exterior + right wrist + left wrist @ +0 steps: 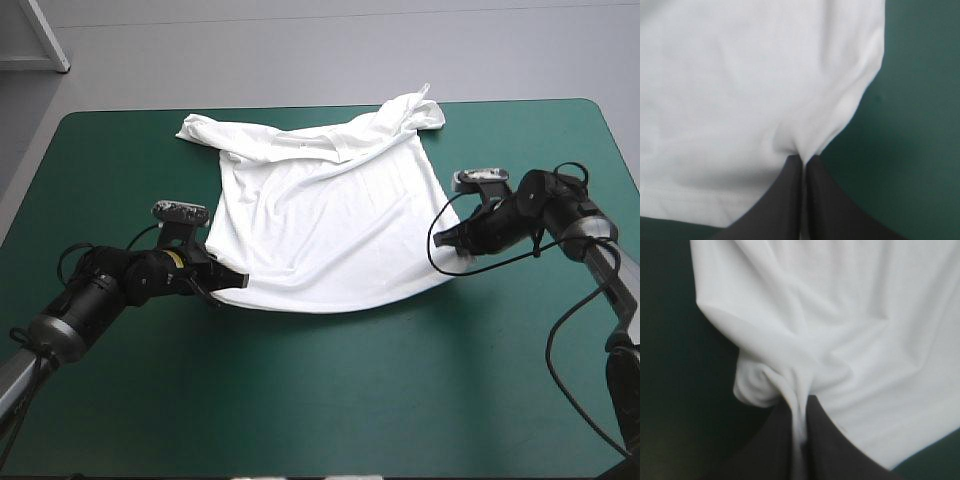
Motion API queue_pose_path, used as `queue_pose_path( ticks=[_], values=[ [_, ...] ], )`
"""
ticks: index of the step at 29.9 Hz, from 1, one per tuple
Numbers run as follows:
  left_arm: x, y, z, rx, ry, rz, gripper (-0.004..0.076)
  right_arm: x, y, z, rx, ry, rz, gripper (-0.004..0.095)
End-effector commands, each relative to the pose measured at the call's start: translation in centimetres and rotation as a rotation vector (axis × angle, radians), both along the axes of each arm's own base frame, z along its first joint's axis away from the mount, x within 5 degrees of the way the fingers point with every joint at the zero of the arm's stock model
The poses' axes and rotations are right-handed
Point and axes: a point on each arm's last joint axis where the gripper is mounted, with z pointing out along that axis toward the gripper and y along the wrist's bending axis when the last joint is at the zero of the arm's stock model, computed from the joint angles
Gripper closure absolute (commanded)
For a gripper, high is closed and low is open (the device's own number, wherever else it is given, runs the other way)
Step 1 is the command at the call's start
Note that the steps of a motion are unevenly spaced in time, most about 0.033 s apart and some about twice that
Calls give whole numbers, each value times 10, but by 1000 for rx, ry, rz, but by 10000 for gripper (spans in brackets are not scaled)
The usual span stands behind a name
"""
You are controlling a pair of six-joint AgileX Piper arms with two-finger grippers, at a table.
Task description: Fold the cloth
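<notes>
The white T-shirt (pixel 325 220) lies spread on the teal-green cover, collar and sleeves bunched toward the far edge, hem toward the front. At the hem's left corner my left gripper (pixel 236 280) is shut on the T-shirt; the left wrist view shows cloth (pixel 790 385) puckered between its black fingers (pixel 767 450). My right gripper (pixel 450 238) is shut on the T-shirt at the hem's right corner, where the fabric (pixel 805 135) gathers into the tips of its fingers (pixel 830 205). The hem between the two grippers sags in a shallow curve.
Bare teal-green cover (pixel 330 400) stretches from the hem to the table's front edge, and more lies to either side of the shirt. The shirt's twisted sleeve (pixel 420 110) reaches close to the far edge.
</notes>
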Motion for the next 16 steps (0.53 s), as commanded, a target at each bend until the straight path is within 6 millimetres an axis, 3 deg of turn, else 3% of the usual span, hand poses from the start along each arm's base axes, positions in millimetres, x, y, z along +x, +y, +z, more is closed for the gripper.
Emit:
queue_pose_path(
  ticks=[1,9,16],
  values=[
    [9,0,51,-7,-204,-6,705,0,0,75,32,-235,4,925],
    [16,9,163,74,-589,-1,705,-9,0,193,81,-562,8,925],
    [-14,26,268,84,-944,57,705,-52,-3,298,128,-881,17,925]
  ],
)
